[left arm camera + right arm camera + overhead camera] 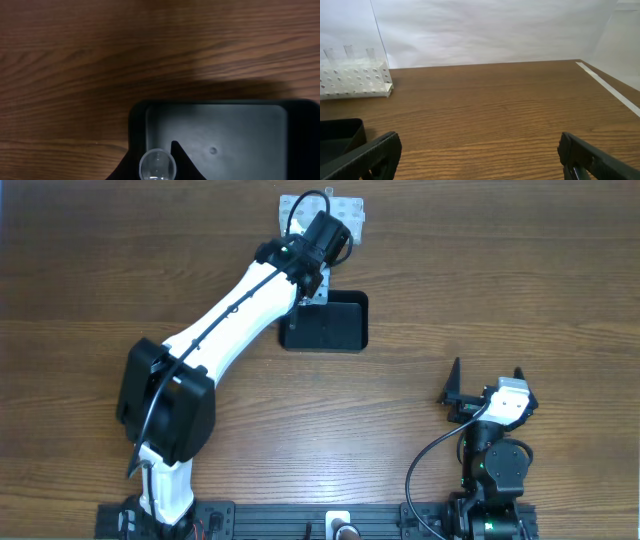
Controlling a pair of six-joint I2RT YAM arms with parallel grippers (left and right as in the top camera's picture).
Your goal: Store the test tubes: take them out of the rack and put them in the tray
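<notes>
Glass test tube (157,164) held over the black tray (136,125).
Left gripper (303,298) clamps it above the tray's edge, likely for release inside; right gripper (487,380) rests spread wide, well apart; rack (345,210) holds more.

Soft, even overhead light; dim left wrist view, broad shadow on the table (100,60); near test tube (157,165) blurred

Black tray (342,330), white hole-dotted rack (352,80), several clear test tubes (157,165) (table (500,280): brown wood-grain).
</notes>
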